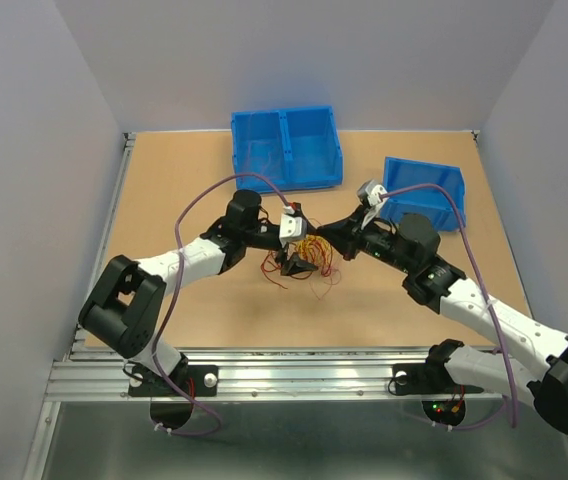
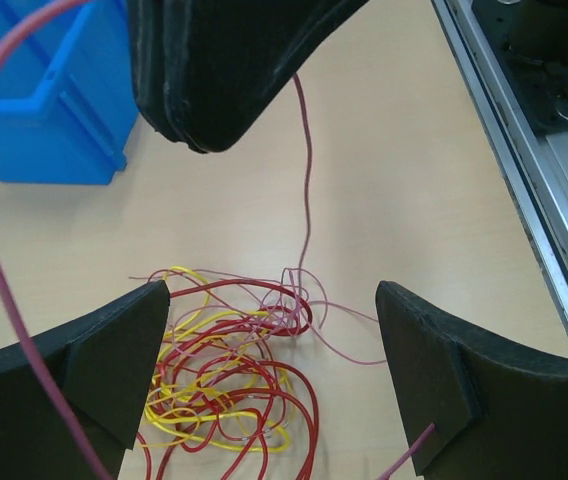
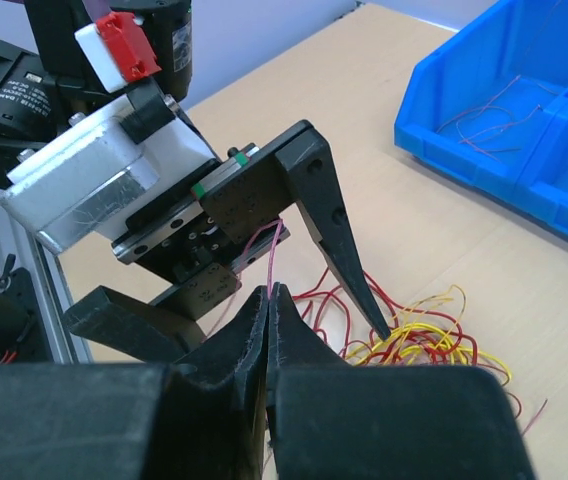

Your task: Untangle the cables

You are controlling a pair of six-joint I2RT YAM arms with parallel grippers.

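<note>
The cables [image 1: 311, 254] lie as a tangle of red, yellow and pinkish loops mid-table, also the cables [image 2: 226, 372] in the left wrist view. My left gripper [image 2: 274, 365] hangs open right over this tangle, one finger on each side, holding nothing; from above, the left gripper [image 1: 296, 264] is at the tangle's left part. My right gripper [image 3: 269, 293] is shut on a thin pink cable [image 3: 275, 250]. That pink cable [image 2: 307, 200] hangs slack from the right gripper's fingers [image 2: 219, 70] down into the tangle. The right gripper [image 1: 322, 236] sits well above the tangle's right side.
A blue two-compartment bin [image 1: 294, 176] stands at the back centre with a few thin wires inside, seen as the bin [image 3: 444, 150] from the right wrist. A second blue bin [image 1: 440, 176] is at the back right. An aluminium rail [image 2: 524, 150] borders the table.
</note>
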